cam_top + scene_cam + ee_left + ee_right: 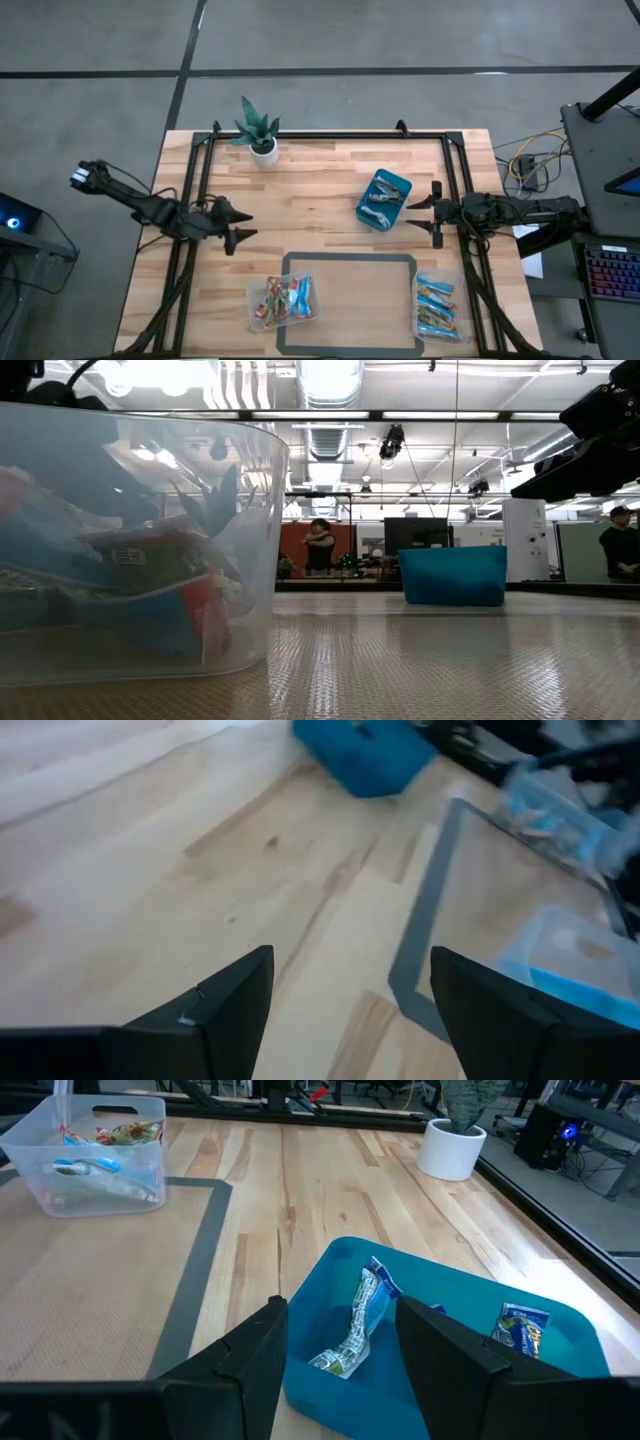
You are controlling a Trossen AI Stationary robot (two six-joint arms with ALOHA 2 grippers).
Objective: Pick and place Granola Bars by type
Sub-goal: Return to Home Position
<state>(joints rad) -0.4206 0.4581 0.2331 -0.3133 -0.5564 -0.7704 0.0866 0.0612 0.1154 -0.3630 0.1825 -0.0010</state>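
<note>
**On the table: bars all binned, both grippers empty**

On the left side of the table (330, 170), the left gripper (248, 225) sits with its fingers spread wide and nothing between them. Nearest bars to it are the red multicoloured granola bars (272, 300), piled in the left clear tub (252, 318) at the front edge, well apart from the fingertips. There's a bit of blue wrapper in that tub too. From the left wrist view it's just bare wood in the gap between the fingers.

Over on the right, the right gripper (410, 215) is also spread open and holding nothing. It points toward the table's middle, with the teal bin (398, 180) just beside its fingertips but not touching them, as far as the high view shows. The silvery granola bars (358, 1330) lie inside that bin, and in the right wrist view one of them lines up right in the gap between the two fingers, lower down in the bin.

Blue granola bars (436, 305) are in the right clear tub (420, 330) at the front right, near the right arm but well clear of its fingers.

A grey tape rectangle (350, 258) sits between the two tubs, and a potted plant (260, 135) stands at the back edge.
</note>
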